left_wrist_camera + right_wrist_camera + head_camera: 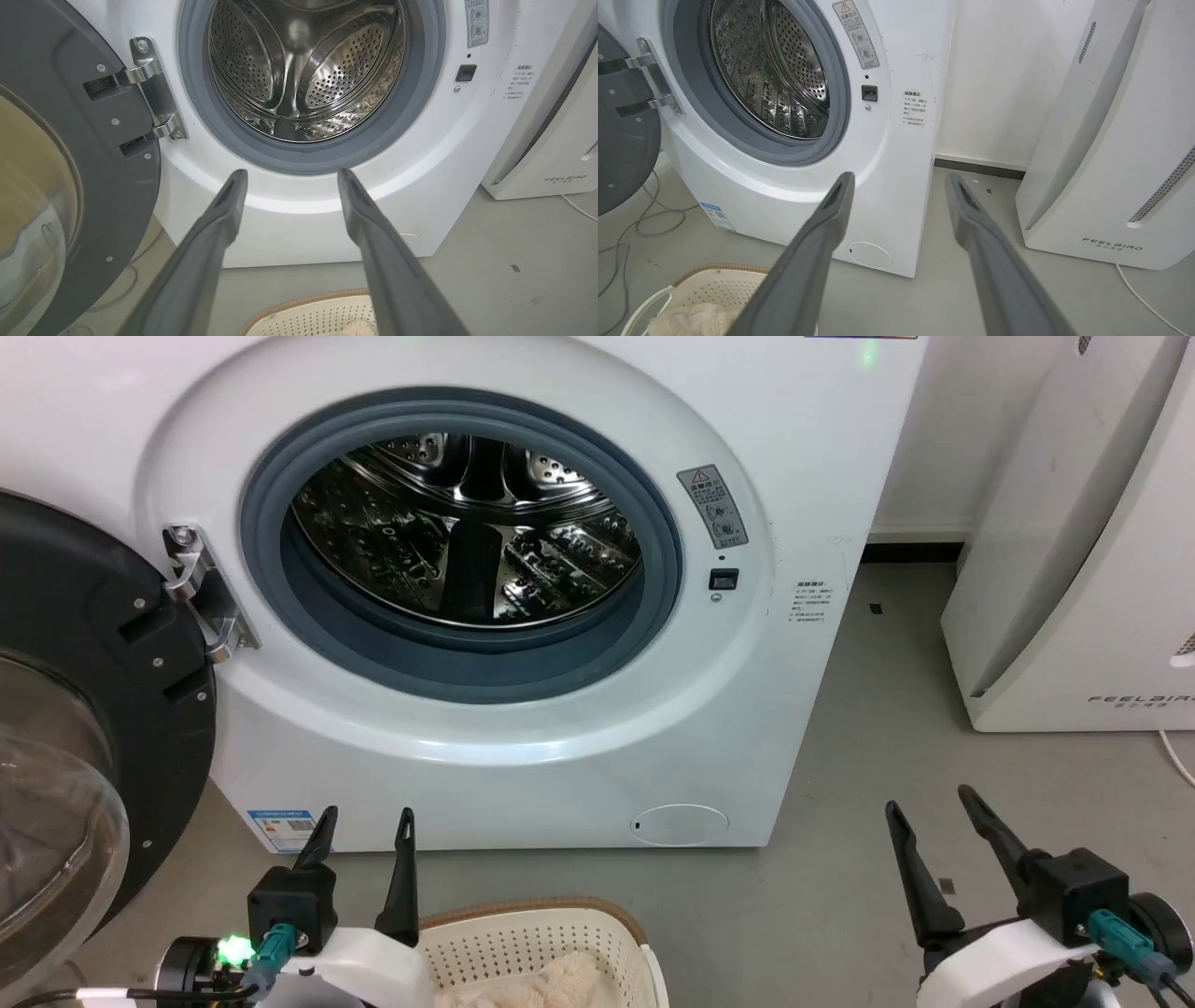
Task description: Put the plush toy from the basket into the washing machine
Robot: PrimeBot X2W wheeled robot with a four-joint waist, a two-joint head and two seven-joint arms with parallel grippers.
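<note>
The white washing machine [523,728] stands straight ahead, its black-framed glass door [84,728] swung wide to the left and the steel drum [467,523] bare inside. Down at the bottom edge sits the cream basket [551,933] with its brown rim, and the fluffy beige plush toy [541,985] lies in it, mostly cut off. My left gripper [366,821] is open just left of the basket, fingers pointing at the washer. My right gripper [934,803] is open over bare floor to the right. The basket [710,284] and toy [691,319] also appear low in the right wrist view.
A white slanted appliance [1083,569] with grey lettering stands to the right of the washer, a white cord [1174,756] trailing from it. Grey cables [640,219] lie on the floor under the open door. Grey floor [878,728] stretches between the two machines.
</note>
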